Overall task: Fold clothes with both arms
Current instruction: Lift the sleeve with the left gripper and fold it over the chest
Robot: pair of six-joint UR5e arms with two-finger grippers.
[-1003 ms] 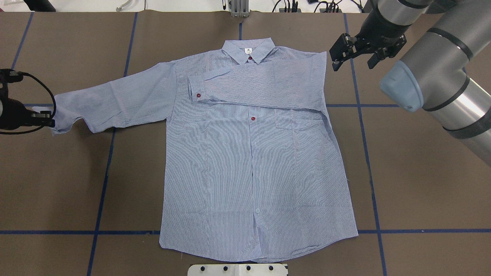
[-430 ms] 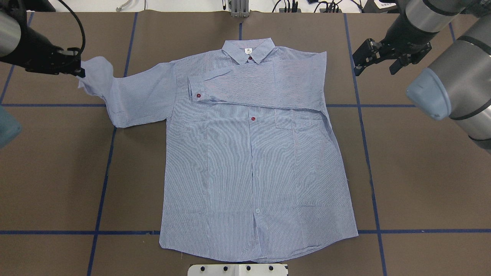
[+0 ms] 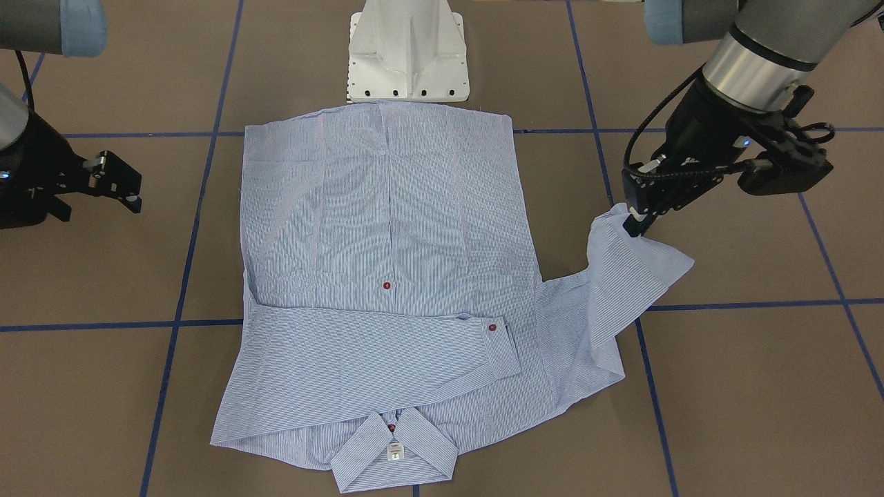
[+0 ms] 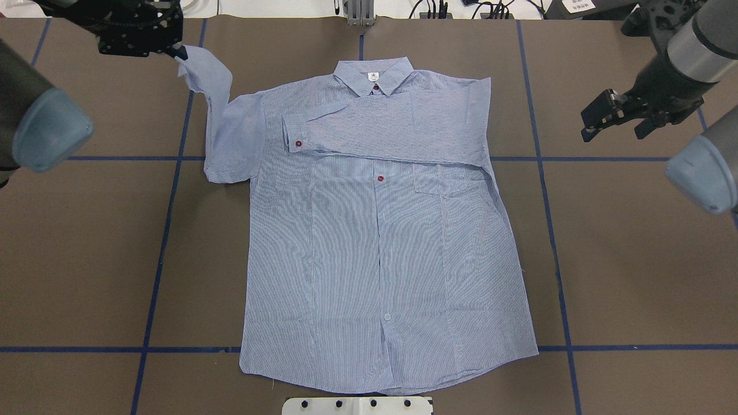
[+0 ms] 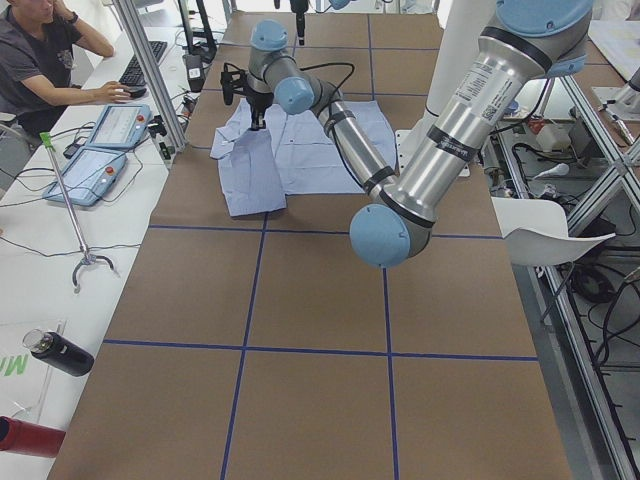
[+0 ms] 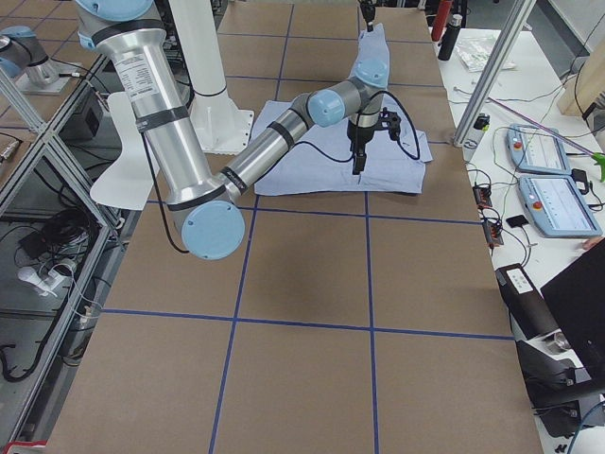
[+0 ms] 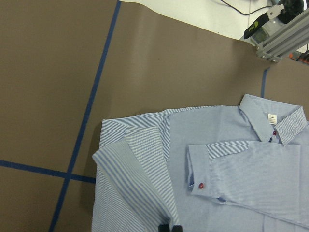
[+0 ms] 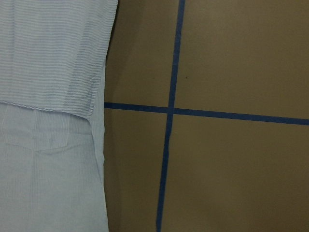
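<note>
The light blue striped shirt lies flat, buttoned side up, collar at the far edge. One sleeve is folded across the chest. My left gripper is shut on the cuff of the other sleeve and holds it raised beside the shoulder; it also shows in the front view. In the left wrist view the lifted cuff hangs over the shirt. My right gripper is open and empty, clear of the shirt's right side, also in the front view.
The white pedestal base stands at the shirt's hem. Blue tape lines cross the brown table. An aluminium post stands past the collar. An operator sits at a side bench with pendants and bottles.
My left gripper has carried the sleeve cuff from the left side of the table up and inward, towards the collar end. My right gripper has drawn away to the right, still open.
</note>
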